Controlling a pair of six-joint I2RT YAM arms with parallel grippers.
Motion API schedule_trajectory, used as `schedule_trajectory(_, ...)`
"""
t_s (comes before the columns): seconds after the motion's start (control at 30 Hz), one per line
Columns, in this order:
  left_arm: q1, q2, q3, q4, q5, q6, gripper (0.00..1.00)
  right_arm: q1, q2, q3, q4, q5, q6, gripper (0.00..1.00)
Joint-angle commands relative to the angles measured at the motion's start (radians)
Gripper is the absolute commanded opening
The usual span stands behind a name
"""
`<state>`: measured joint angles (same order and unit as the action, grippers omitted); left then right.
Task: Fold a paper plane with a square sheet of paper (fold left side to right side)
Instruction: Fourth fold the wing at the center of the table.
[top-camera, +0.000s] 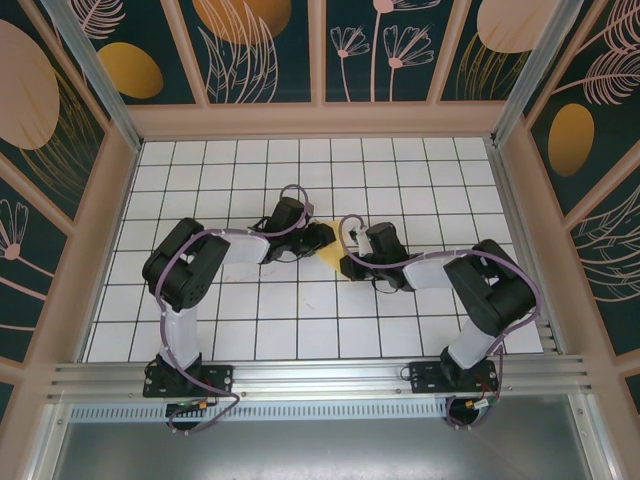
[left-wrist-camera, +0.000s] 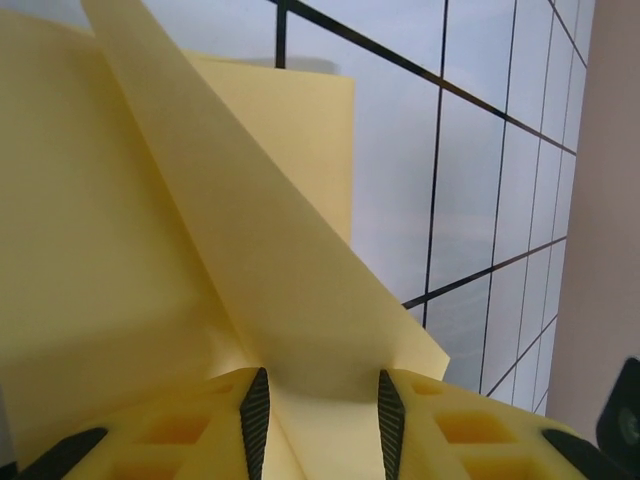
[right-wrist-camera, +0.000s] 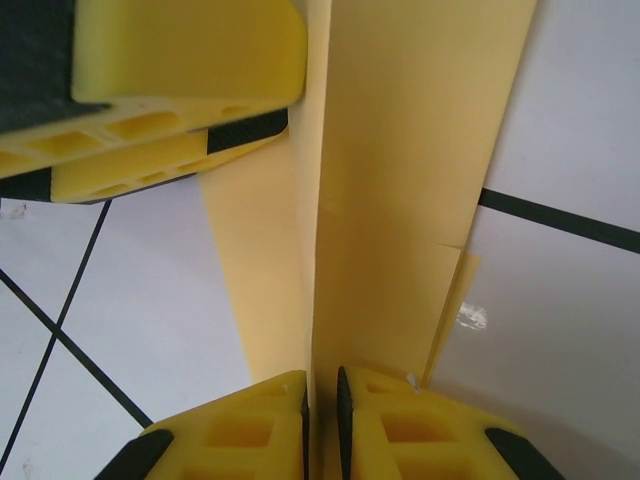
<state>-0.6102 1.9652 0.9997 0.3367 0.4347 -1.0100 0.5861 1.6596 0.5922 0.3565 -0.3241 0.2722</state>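
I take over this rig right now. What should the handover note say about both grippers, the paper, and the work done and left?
Left gripper: jaws apart, with a raised flap of the yellow paper between them, seemingly not pinched.
Right gripper: slightly open around an upright fold of the same paper.
Paper: mid table, between both grippers, partly lifted.
Done: several folds, and the layers overlap.
Left: the remaining folds; it does not look like a finished plane yet.

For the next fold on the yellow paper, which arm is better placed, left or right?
Likely left. The right gripper is slightly open around a folded ridge of the yellow paper. The left gripper has its jaws apart around a raised flap, so it is free to push it over.
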Motion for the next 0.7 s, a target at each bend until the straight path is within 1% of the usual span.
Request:
schedule_trajectory(0.0, -0.01, 0.03, 0.025, -0.011, 0.009, 0.011, 0.38, -0.017, 0.025, -0.022, 0.017, -0.033, 0.015, 0.19)
schedule_trajectory(0.4, -0.012, 0.056, 0.036, -0.056, -0.02, 0.019, 0.37, -0.033, -0.015, 0.007, -0.003, -0.113, 0.034, 0.35)
schedule_trajectory(0.43, -0.013, 0.055, 0.036, -0.06, -0.023, 0.019, 0.37, -0.063, -0.026, 0.01, -0.008, -0.12, 0.036, 0.36)
schedule_trajectory(0.57, -0.012, 0.054, 0.035, -0.062, -0.028, 0.017, 0.37, -0.094, -0.086, 0.019, -0.032, -0.159, 0.048, 0.45)
schedule_trajectory(0.67, -0.013, 0.052, 0.036, -0.063, -0.028, 0.019, 0.37, -0.144, -0.116, 0.016, -0.032, -0.217, 0.054, 0.52)
